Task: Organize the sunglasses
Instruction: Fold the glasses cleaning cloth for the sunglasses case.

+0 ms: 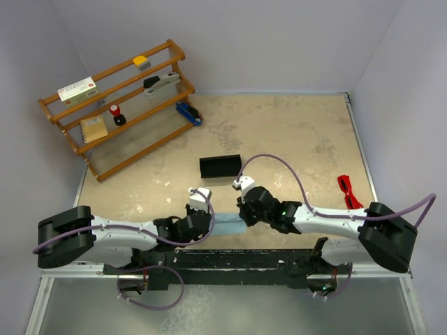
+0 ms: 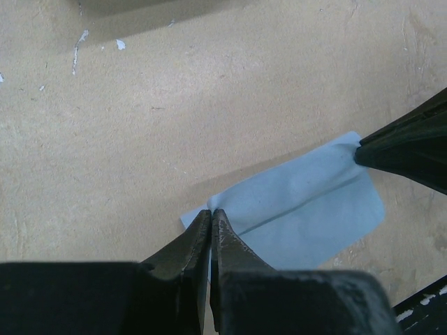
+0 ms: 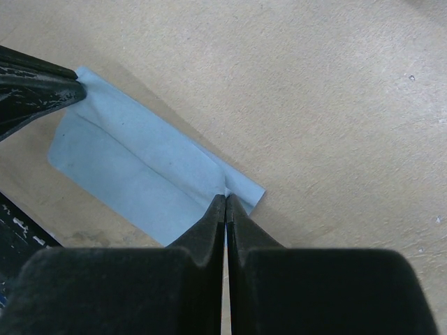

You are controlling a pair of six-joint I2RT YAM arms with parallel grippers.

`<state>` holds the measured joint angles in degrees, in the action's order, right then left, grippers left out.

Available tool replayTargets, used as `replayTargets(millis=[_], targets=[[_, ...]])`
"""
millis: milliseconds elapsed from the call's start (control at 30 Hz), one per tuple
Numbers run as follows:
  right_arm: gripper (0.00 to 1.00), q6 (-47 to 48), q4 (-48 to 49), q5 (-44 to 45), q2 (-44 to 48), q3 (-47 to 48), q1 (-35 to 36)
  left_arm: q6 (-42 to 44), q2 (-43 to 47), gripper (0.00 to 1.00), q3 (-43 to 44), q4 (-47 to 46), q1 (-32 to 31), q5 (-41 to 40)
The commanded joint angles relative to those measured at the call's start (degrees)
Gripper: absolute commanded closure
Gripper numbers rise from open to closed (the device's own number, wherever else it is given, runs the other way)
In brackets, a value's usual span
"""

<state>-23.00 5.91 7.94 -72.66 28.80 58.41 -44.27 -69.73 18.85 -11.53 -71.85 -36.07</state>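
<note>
We see left gripper (image 2: 211,215) clamped tight on one end of blue cloth (image 2: 307,202), right gripper (image 3: 225,201) clamped on other end (cloth spans between them, lower centre of top view). Red sunglasses (image 1: 347,191) lie at right edge, mid-height, untouched.

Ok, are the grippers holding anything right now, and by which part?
Both are shut on the pale blue folded cloth: the left gripper pinches one end, the right gripper the opposite end.
</note>
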Motion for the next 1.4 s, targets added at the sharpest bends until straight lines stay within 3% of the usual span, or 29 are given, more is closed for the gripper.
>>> replayTargets(millis=[0,633,1033,1367], targets=[[1.0,-0.81,0.34,1.63,1.8,-0.32,0.47,-1.18,0.56,1.0,-0.18,-2.06,-0.89,-1.39],[1.0,-1.42,1.39,0.83,2.91,-1.85,0.91,-2.4,0.23,1.0,-0.04,-1.35,-2.72,-3.27],[0.89,-2.21,2.54,-1.37,3.15,-2.65,1.05,-2.4,0.85,1.0,-0.72,-1.63,-3.02,-2.95],[0.88,-2.31,2.29,-1.18,3.38,-2.45,1.66,-2.71,0.81,0.96,-0.73,-1.83,-3.55,-2.86]])
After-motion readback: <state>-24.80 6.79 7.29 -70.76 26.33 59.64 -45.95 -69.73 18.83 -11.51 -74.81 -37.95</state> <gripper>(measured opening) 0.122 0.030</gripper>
